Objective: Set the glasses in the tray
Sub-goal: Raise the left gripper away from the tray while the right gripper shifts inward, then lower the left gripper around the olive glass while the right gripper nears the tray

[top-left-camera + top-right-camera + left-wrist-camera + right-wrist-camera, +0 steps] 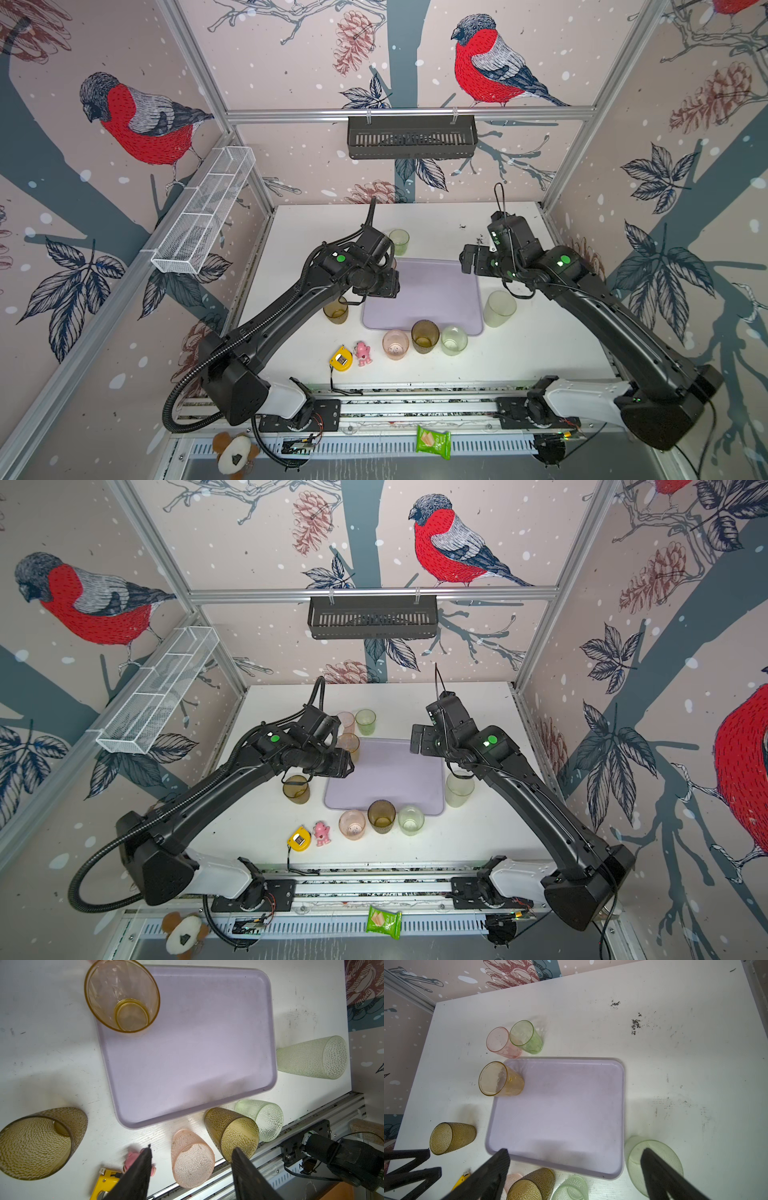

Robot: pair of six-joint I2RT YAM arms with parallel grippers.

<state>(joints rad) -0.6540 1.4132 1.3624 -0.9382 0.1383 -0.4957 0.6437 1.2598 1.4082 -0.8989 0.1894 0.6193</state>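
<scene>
Standing upright in a corner of the tray (197,1043), amber glass (122,995), apart from the left claw (192,1148), parted and empty.

A yellow tape measure (341,358) and a small pink toy figure (363,353) sit just beside each other near the front edge of the white worktop (519,357), left of centre. A black slatted basket (411,139) hangs on the rear rail and a white wire-mesh basket (203,212) on the left rail. A green snack packet (433,442) and a plush toy (232,453) lie beyond the front edge.
</scene>
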